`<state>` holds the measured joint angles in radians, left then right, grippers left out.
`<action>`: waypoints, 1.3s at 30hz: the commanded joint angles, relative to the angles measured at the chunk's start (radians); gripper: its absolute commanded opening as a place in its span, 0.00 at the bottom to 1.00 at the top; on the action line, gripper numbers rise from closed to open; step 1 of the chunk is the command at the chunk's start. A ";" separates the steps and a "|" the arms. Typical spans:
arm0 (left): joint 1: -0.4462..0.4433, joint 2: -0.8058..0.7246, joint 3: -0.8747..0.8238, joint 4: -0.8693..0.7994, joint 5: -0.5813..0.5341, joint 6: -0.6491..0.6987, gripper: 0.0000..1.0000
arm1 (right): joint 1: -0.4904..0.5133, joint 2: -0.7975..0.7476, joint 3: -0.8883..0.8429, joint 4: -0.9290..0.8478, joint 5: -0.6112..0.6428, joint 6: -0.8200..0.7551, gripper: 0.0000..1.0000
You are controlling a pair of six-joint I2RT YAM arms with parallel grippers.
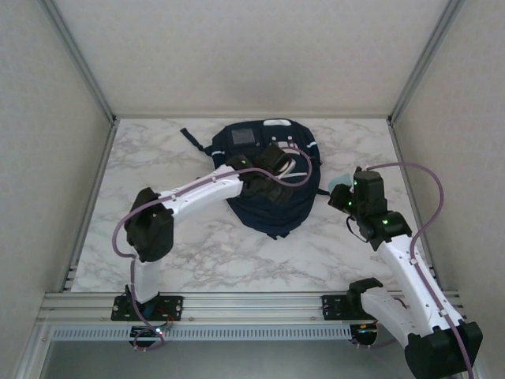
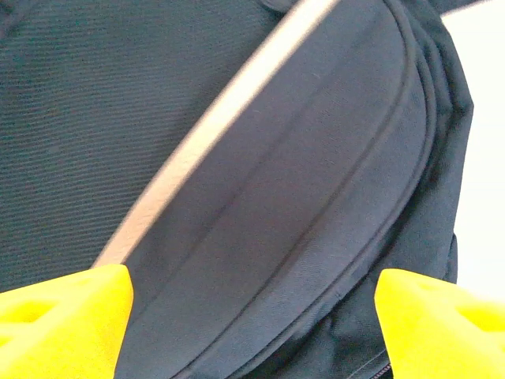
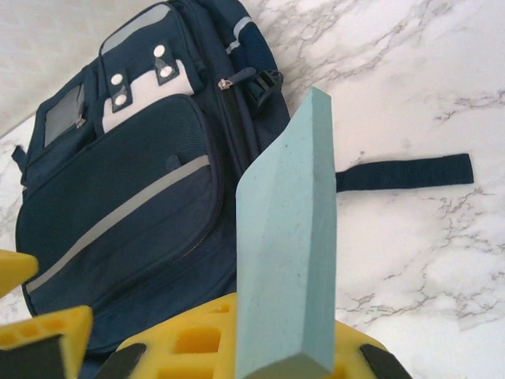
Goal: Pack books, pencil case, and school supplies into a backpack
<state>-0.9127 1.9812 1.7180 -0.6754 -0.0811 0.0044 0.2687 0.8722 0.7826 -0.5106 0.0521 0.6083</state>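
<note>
The navy backpack (image 1: pixel 272 213) lies flat in the middle of the marble table, its grey patch and white label toward the back. My left gripper (image 1: pixel 280 167) hovers over its upper front. In the left wrist view this gripper (image 2: pixel 252 332) is open, its yellow fingertips (image 2: pixel 63 324) wide apart above the pocket fabric and its pale stripe (image 2: pixel 197 134). My right gripper (image 1: pixel 345 194) is right of the backpack (image 3: pixel 118 205), shut on the pale blue pad (image 3: pixel 288 237), which stands on edge between the yellow fingers (image 3: pixel 181 339). The notebook, booklet and pale green pad are out of view.
A dark strap (image 3: pixel 402 172) of the backpack lies flat on the marble to its right, just beyond the held pad. Another strap (image 1: pixel 193 140) sticks out at the back left. Grey walls and metal rails close in the table (image 1: pixel 142 166) on three sides.
</note>
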 commanded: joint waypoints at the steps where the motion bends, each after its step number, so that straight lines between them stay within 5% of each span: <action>1: -0.021 0.070 0.081 -0.090 -0.048 0.111 0.77 | -0.006 -0.016 -0.020 -0.025 -0.004 -0.014 0.00; 5: -0.021 0.125 0.134 -0.113 -0.131 0.118 0.72 | -0.006 -0.030 -0.035 -0.012 -0.021 -0.008 0.00; 8: -0.020 0.144 0.164 -0.107 -0.179 0.108 0.58 | -0.005 -0.031 -0.044 0.000 -0.044 -0.002 0.00; 15: -0.018 0.186 0.262 -0.143 -0.238 0.095 0.01 | -0.006 -0.024 -0.078 0.063 -0.140 0.022 0.00; 25: 0.011 0.146 0.430 -0.234 -0.104 0.019 0.00 | 0.003 0.067 -0.198 0.490 -0.424 0.230 0.00; 39: 0.039 0.178 0.503 -0.226 -0.124 -0.055 0.00 | 0.144 0.519 -0.089 1.010 -0.340 0.547 0.00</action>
<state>-0.8871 2.1590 2.1685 -0.9180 -0.1959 0.0059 0.3950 1.3281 0.6392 0.3279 -0.3252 1.0702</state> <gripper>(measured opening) 0.050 0.068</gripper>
